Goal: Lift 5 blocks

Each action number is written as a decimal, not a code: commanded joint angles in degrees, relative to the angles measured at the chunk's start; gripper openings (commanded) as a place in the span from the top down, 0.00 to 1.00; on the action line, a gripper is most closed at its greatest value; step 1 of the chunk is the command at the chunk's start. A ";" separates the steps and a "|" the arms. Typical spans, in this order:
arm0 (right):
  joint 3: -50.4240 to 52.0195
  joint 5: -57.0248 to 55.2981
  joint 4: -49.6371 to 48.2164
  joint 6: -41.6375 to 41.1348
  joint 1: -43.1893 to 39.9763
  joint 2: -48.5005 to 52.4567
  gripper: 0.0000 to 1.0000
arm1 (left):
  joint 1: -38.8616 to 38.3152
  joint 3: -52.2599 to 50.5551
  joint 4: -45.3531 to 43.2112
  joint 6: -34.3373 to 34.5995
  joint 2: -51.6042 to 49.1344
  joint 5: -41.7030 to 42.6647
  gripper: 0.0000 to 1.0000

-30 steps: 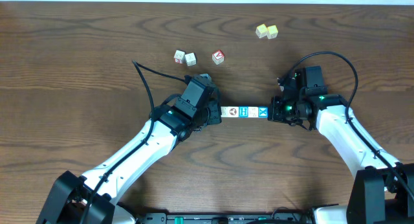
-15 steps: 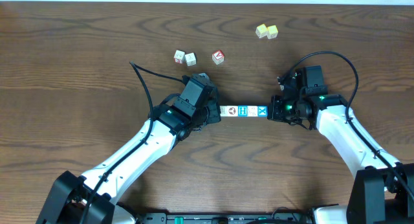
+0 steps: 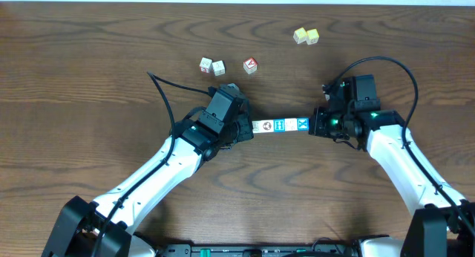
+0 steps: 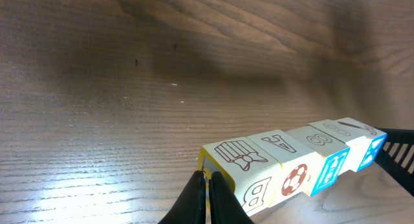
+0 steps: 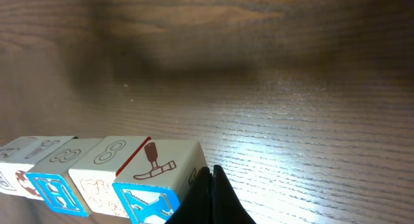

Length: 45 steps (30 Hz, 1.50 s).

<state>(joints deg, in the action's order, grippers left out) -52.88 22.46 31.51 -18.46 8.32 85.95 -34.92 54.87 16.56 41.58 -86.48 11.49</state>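
White printed blocks (image 3: 280,126), some faces bright blue, sat in one straight end-to-end row near the middle of the table (image 3: 89,49). I counted about five in the left wrist view; the far ones were foreshortened, so not certain.

Left gripper (image 3: 247,129) was on the row's 9 o'clock end and right gripper (image 3: 312,126) on its 3 o'clock end. Both had their jaws closed to a blade, with nothing between the fingers. Each tip was butted against an end block, so the row was squeezed lengthwise rather than pinched.

My read on the step: clamp made, lift in hand. The row was clear of the wood.

The next move calls for both arms rising together at the same rate, holding inward pressure and keeping the tips in line. Any skew and the row would likely buckle in the middle.

Not involved: two loose pale cubes (image 3: 211,65) at 11 o'clock of the row, red-faced cube (image 3: 251,64) just beside them, and a yellow pair (image 3: 306,36) at 1 o'clock, well apart.
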 commanded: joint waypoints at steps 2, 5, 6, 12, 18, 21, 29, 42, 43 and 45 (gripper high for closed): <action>-1.95 18.56 -0.44 -1.25 2.97 -1.64 0.99 | -2.58 0.48 -2.14 0.72 0.57 12.17 0.93; -1.95 18.56 -0.44 -1.27 2.97 -1.64 0.99 | -2.56 0.48 -2.14 0.72 1.55 12.31 0.93; -1.95 18.56 -0.46 -1.27 2.97 -1.64 0.99 | -2.56 0.48 -2.14 0.70 1.92 12.31 0.93; -2.12 18.58 -0.31 -1.73 2.99 -1.75 0.99 | -2.56 0.48 -2.10 0.70 2.69 12.28 0.93; -3.26 18.58 1.29 -1.66 3.02 -1.75 0.99 | -2.56 0.48 -2.12 0.70 2.69 12.28 0.93; -3.78 18.56 1.70 -1.66 3.04 -1.75 0.99 | -2.56 0.48 -2.12 0.70 2.69 12.24 0.93; -4.66 18.56 2.62 -1.66 3.04 -1.75 0.99 | -2.56 0.48 -2.12 0.70 2.69 12.02 0.93; -5.68 18.53 3.37 -1.66 3.04 -1.77 0.99 | -2.58 0.48 -2.14 0.76 2.67 11.91 0.93; -5.68 18.53 3.43 -1.66 3.04 -1.77 0.99 | -2.58 0.48 -2.16 0.76 2.67 11.93 0.93; -5.68 18.53 3.52 -1.66 3.04 -1.77 0.99 | -2.58 0.48 -2.19 0.76 2.67 11.91 0.93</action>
<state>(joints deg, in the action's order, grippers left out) -56.58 22.24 35.18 -18.90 8.32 85.84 -34.92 54.76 16.71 41.80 -84.09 11.70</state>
